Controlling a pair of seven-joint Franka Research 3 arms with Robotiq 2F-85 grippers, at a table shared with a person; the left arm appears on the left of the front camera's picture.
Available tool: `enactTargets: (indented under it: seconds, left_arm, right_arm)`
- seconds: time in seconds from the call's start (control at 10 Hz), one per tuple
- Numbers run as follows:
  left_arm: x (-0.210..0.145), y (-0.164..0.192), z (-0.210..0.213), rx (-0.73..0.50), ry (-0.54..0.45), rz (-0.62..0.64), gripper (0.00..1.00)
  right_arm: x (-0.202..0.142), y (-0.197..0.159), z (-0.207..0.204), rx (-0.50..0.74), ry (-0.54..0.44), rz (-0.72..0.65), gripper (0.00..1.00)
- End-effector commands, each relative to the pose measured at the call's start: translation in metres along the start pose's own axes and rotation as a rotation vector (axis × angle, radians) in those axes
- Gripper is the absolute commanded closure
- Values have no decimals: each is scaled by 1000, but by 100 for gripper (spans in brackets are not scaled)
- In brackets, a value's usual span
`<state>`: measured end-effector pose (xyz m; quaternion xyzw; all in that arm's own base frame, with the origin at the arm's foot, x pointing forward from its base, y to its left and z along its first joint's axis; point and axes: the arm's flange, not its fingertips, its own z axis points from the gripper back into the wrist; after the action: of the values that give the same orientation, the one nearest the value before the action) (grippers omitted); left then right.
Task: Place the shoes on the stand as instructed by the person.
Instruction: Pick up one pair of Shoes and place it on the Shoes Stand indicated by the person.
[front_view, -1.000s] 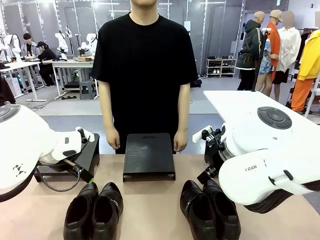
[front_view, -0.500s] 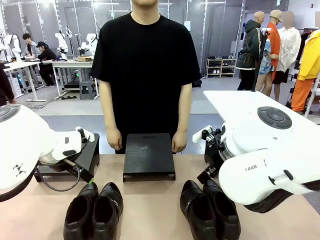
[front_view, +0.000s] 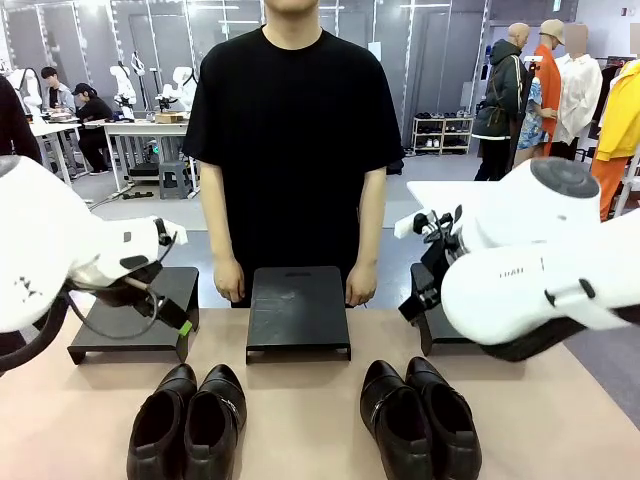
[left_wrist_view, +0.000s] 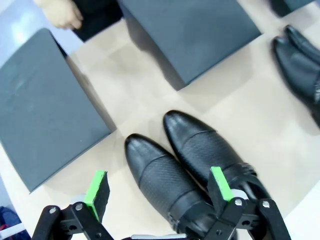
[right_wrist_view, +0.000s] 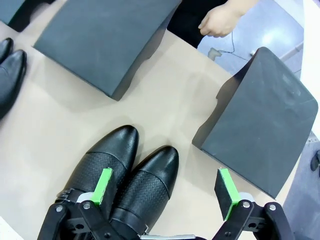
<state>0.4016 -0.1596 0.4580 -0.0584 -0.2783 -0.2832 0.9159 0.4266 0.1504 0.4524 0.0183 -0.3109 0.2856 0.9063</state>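
My left gripper (left_wrist_view: 159, 185) hangs wide open, empty, above the left pair of shoes (left_wrist_view: 185, 155) on the table (front_view: 300, 400) — my right gripper (right_wrist_view: 165, 186), equally wide, above the right pair (right_wrist_view: 122, 165). Beyond, the middle stand (front_view: 298, 305) — the person (front_view: 290, 140) just behind it.

The right arm (front_view: 540, 280) hides most of the right stand (front_view: 432, 338); heels of the shoes (front_view: 190, 425) run off the near edge.

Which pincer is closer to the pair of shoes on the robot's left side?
Left. The left pincer hangs open right above that left pair; the right pincer hangs above the other pair, farther off.
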Motion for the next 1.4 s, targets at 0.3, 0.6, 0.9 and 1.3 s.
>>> enactTargets:
  seconds: [0.3, 0.6, 0.9, 1.3]
  left_arm:
    - [-19, 62, 95, -557, -114, 203, 0]
    - [-89, 112, 161, -769, -273, 323, 0]
    - [-190, 149, 223, -649, -446, 549, 0]
    - [-296, 149, 280, -457, -576, 793, 0]
  right_arm:
    - [-15, -91, 58, 430, -20, -271, 0]
    - [-84, -175, 103, 719, -167, -558, 0]
    - [-183, -238, 153, 635, -264, -810, 0]
    - [-278, -255, 207, 472, -355, -1019, 0]
